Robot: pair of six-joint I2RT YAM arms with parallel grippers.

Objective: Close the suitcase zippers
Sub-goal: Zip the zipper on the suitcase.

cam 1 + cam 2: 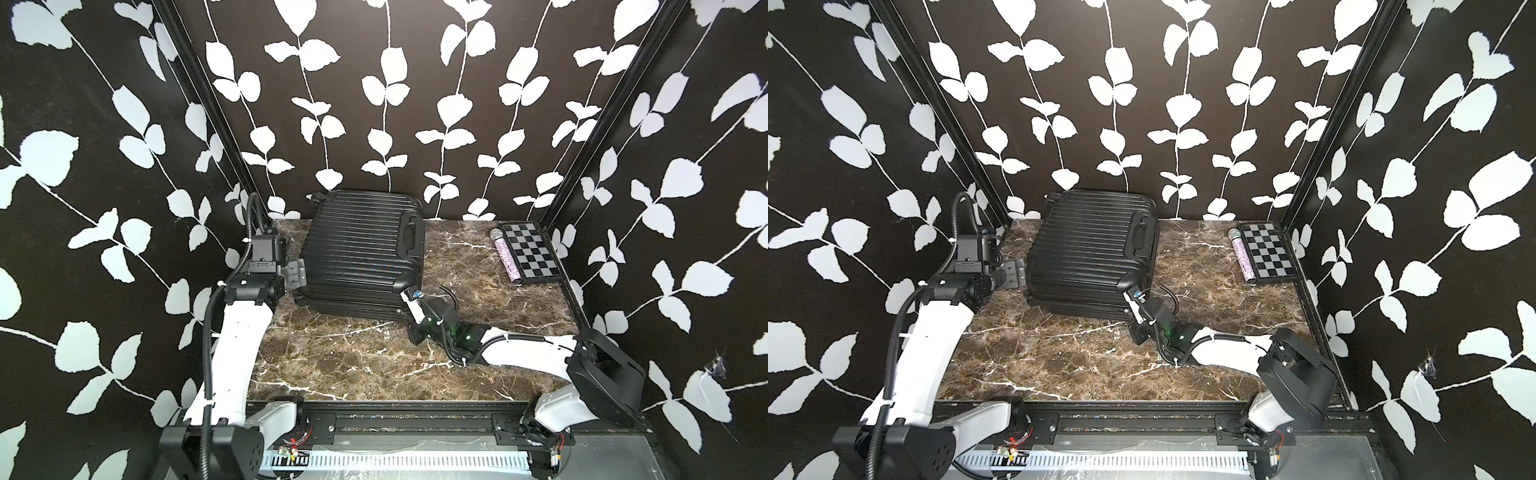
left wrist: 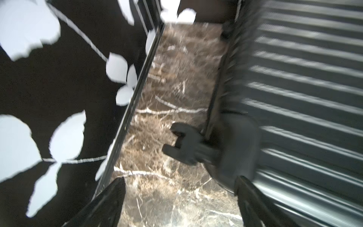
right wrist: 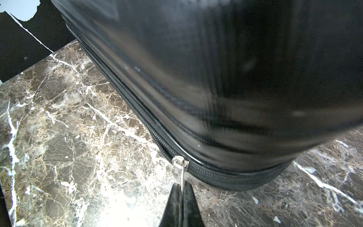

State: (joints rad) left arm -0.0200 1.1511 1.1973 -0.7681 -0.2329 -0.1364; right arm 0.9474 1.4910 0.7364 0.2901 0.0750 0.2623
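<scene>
My right jaws clamp the zipper pull (image 3: 183,174) at a corner of the suitcase (image 1: 357,249), left jaws apart, and the zippers (image 3: 235,175) look only partly closed.

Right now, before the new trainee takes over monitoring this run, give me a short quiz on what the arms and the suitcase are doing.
1. True or false: the right gripper is shut on the small silver zipper pull.
2. The glossy black ribbed hard-shell suitcase: A) lies flat on the brown marble tabletop, B) stands upright on its wheels, C) hangs from an arm.
3. Fill in: the left gripper has its jaws ____.
Key: 1 true; 2 A; 3 open.
</scene>
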